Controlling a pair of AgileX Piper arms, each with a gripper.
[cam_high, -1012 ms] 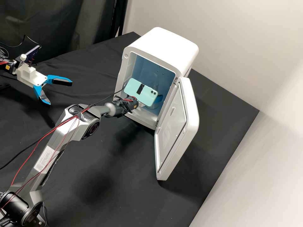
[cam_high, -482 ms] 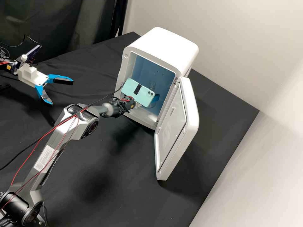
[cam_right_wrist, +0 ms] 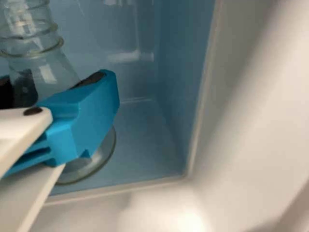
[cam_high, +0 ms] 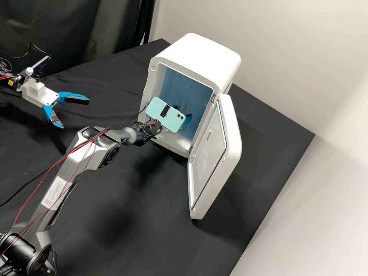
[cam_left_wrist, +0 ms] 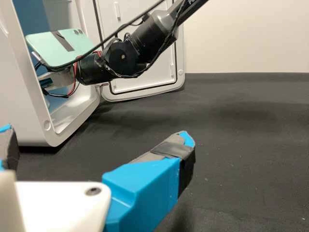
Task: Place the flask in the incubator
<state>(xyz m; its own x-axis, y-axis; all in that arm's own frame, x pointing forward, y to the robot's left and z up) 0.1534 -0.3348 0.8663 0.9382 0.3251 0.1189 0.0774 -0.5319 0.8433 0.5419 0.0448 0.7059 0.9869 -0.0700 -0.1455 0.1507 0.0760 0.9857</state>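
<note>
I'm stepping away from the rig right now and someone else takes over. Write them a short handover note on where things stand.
Grippers: the left gripper is open and empty, above the bench, well away from the incubator. The right gripper is inside the incubator at the flask; whether it grips the flask cannot be told.
Things: the flask stands upright in the blue chamber, base near the front edge of the floor. The door is swung open.
Done: the flask is in the incubator.
Left: confirm release, draw the right arm out, probably shut the door.
</note>
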